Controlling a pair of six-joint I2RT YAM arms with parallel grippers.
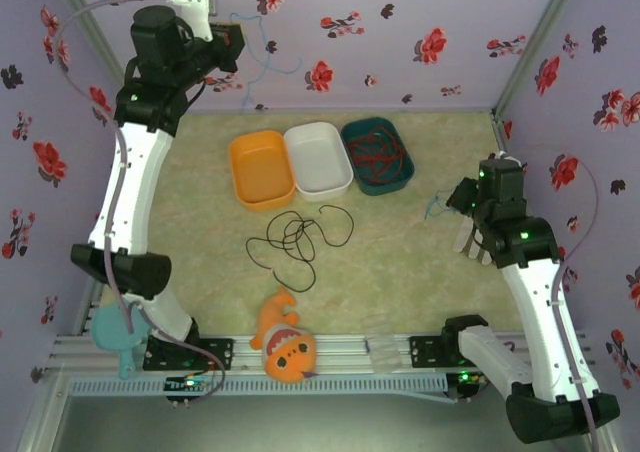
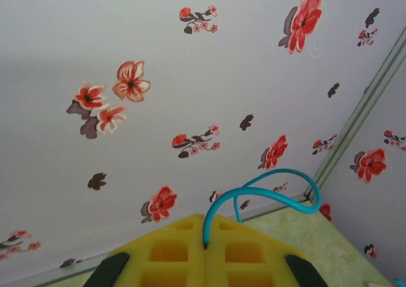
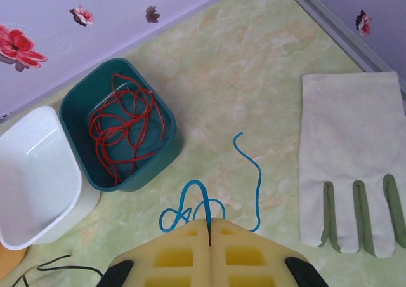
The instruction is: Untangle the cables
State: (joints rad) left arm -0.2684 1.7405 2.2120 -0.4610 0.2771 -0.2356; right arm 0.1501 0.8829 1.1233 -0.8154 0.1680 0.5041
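Though walls (image 1: pixel 400 22) are flowered, tabletop (image 1: pixel 400 262) is marbled

The left gripper (image 2: pixel 205 237) has its yellow padded jaws pressed together on a thin light blue cable (image 2: pixel 260 190), which rises from their seam and loops rightward against the pale flowered wall (image 2: pixel 209 71).

Robot test booth, lab-type setup. Floral-papered panels (image 2: pixel 190 58) straight ahead of left gripper (image 2: pixel 204 239), metal corner strip (image 2: pixel 358 119) on its right. Aluminium mounting rail (image 1: pixel 340 357) behind right gripper (image 3: pixel 208 226), arm bases (image 1: pixel 190 350) bolted on.
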